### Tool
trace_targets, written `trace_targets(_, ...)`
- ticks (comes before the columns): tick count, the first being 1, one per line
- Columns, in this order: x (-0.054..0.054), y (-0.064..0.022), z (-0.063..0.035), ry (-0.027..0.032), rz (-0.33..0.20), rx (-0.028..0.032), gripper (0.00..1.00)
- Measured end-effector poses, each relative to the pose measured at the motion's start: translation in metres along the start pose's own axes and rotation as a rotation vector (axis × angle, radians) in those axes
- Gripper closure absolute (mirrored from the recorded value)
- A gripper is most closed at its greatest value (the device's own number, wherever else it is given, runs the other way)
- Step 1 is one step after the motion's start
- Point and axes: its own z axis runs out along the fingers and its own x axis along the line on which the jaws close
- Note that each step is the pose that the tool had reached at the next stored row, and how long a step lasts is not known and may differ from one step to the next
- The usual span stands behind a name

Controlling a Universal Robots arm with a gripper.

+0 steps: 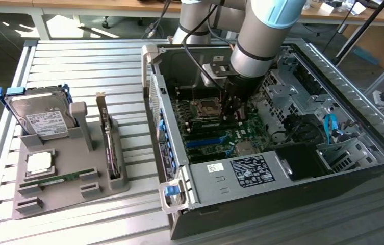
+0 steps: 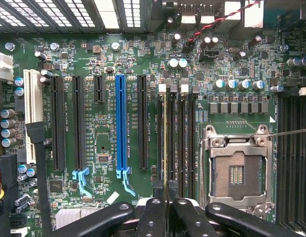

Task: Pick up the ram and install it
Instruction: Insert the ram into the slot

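The gripper [image 2: 167,201], clamped narrowly on the ram [image 2: 166,138], should press it squarely, evenly into the memory slots [image 2: 180,143].

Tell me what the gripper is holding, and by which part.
The ram, seen edge-on: the gripper pinches it between its fingers by the long edge facing the wrist.
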Motion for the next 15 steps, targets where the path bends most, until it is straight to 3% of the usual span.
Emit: trace_targets(15, 0.0000, 0.0000, 0.0002, -0.0002, 0.000, 0.0001, 0.88)
